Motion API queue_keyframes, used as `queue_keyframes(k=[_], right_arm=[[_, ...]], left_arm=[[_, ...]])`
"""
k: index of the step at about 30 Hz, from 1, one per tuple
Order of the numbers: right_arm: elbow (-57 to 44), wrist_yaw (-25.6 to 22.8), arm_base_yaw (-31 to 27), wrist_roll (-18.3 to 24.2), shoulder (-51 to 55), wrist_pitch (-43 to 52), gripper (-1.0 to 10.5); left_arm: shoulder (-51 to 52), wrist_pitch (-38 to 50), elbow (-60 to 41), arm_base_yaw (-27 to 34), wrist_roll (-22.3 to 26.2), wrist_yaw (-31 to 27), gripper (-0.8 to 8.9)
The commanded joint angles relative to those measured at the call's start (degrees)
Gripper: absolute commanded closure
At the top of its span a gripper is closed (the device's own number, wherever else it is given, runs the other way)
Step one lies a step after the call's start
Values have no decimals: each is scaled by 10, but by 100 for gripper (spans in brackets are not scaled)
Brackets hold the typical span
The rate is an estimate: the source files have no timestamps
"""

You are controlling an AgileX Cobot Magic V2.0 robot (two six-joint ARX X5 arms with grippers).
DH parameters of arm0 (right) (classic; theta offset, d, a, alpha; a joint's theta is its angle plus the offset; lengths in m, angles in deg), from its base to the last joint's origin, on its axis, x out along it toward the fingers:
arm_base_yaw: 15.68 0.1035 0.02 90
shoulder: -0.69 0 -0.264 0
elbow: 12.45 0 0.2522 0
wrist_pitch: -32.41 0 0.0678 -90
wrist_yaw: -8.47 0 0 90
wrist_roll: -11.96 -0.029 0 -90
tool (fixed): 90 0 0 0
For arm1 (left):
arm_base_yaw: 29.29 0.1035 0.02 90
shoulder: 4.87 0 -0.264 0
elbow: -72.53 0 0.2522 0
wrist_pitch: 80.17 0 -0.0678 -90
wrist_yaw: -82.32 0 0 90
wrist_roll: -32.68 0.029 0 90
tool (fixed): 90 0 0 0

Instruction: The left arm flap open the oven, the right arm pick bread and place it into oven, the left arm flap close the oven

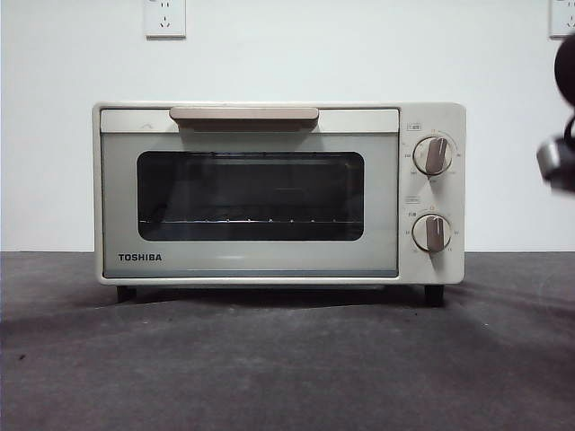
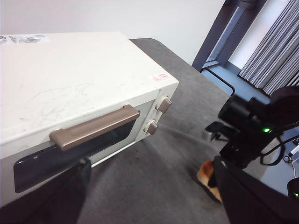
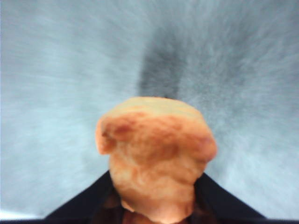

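The cream-white oven (image 1: 278, 193) stands mid-table with its glass door shut and its beige bar handle (image 1: 243, 115) at the top. In the left wrist view my left gripper (image 2: 154, 198) hovers open above and in front of the oven's handle (image 2: 96, 127), touching nothing. My right gripper (image 3: 154, 189) is shut on the bread (image 3: 156, 154), a lumpy golden-brown bun that fills the space between its jaws. The left wrist view shows the right arm (image 2: 254, 126) low over the cloth beside the oven's knob side, the bread (image 2: 204, 171) under it.
Dark grey cloth (image 1: 287, 359) covers the table in front of the oven. Two beige knobs (image 1: 433, 193) sit on the oven's right panel. A black part of an arm (image 1: 561, 135) shows at the right edge of the front view. The white wall stands behind.
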Motion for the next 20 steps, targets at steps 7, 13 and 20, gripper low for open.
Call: queue_keyframes(k=[7, 13, 20], right_arm=[[103, 2, 3, 16, 116, -67, 813], [123, 76, 3, 30, 229, -58, 813], [123, 137, 3, 28, 349, -36, 813]], left_arm=[[-37, 6, 11, -11, -7, -1, 482], [-96, 10, 26, -24, -5, -1, 760], [-224, 5, 98, -46, 43, -16, 797]])
